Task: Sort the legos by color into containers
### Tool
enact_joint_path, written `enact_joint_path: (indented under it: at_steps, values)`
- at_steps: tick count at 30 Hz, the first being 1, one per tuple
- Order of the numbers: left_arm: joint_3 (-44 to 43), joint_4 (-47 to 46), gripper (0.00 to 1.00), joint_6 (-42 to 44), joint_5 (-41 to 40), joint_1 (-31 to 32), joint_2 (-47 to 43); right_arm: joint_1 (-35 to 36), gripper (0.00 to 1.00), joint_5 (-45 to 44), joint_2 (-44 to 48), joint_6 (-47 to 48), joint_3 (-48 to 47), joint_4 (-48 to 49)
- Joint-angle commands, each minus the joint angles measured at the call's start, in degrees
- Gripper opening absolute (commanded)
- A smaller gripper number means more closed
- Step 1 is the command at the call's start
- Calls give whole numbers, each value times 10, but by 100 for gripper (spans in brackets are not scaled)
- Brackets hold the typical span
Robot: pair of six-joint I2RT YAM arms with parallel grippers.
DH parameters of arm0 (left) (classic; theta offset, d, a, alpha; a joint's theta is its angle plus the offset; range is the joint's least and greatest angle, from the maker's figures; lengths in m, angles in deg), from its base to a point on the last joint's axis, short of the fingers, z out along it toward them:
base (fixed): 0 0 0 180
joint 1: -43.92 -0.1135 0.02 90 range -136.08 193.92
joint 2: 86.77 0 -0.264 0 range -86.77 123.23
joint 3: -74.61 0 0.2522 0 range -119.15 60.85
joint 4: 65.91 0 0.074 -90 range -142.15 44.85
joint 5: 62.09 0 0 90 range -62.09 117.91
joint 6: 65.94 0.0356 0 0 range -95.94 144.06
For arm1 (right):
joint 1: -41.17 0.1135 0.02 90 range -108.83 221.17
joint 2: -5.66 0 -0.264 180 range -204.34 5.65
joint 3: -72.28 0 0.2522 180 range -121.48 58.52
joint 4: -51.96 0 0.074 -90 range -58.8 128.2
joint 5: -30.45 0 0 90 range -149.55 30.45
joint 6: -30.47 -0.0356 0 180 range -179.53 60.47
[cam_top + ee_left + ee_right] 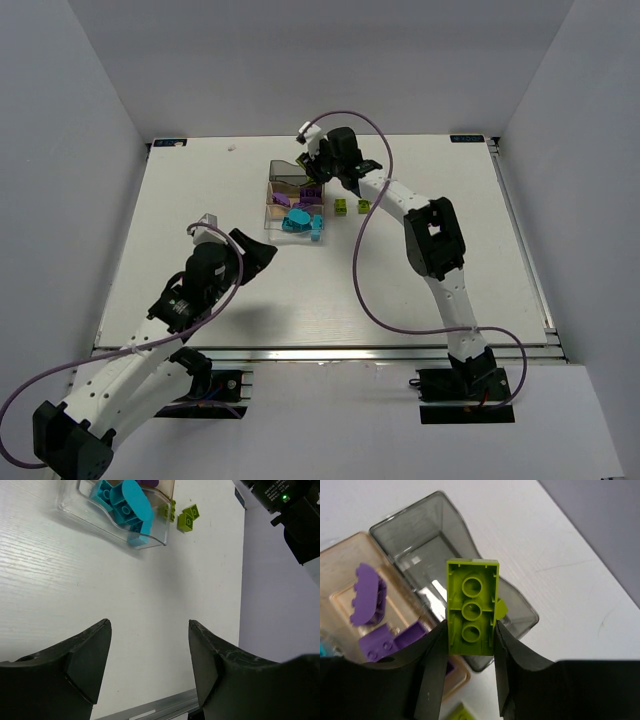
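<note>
My right gripper (470,635) is shut on a lime green lego (471,607), held underside up above the smoky grey container (415,540). Beside that stands the amber container (345,580) with purple legos (367,600) in it. The clear container (75,507) holds cyan legos (125,505). Small lime green legos (187,517) lie on the table just right of the containers (290,195). My left gripper (149,625) is open and empty, well above bare table on the near side of the clear container. From above, the right gripper (318,172) is at the far end of the row.
The white table (235,296) has grey walls on three sides and a metal rail (330,350) along its near edge. The right arm (430,240) reaches across the table's right half, with its purple cable looping beside it.
</note>
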State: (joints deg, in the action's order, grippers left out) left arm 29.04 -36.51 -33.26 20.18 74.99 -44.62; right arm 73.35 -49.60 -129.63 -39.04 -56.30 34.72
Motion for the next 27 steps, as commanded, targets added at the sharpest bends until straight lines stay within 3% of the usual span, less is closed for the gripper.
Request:
enact_joint_path:
  at_steps: [1,6,10,12,20,23,24,26,27]
  values:
    - [-9,33,73,-5,-24,-1,-13,2,14,-24,-16,-11,-47,77]
    - [-11,42,74,-5,-27,-1,-13,6,28,-25,-43,-7,-69,96]
    - [-12,36,75,-2,-26,-1,-10,6,54,-26,-47,-5,-63,95]
    - [-15,30,76,3,-25,-1,-8,6,61,-20,-37,0,-42,96]
    - [-43,-15,75,40,6,-1,63,-1,65,0,18,-19,-3,84]
    - [-82,-32,62,72,28,-1,125,-25,48,37,70,-65,-7,39]
    - [-94,-38,56,81,36,-1,147,-34,28,79,86,-76,-1,36]
    - [-142,-55,39,109,68,-1,221,-75,12,137,140,-95,33,-5]
    - [-162,-60,36,118,76,0,250,-87,8,171,158,-99,49,-11]
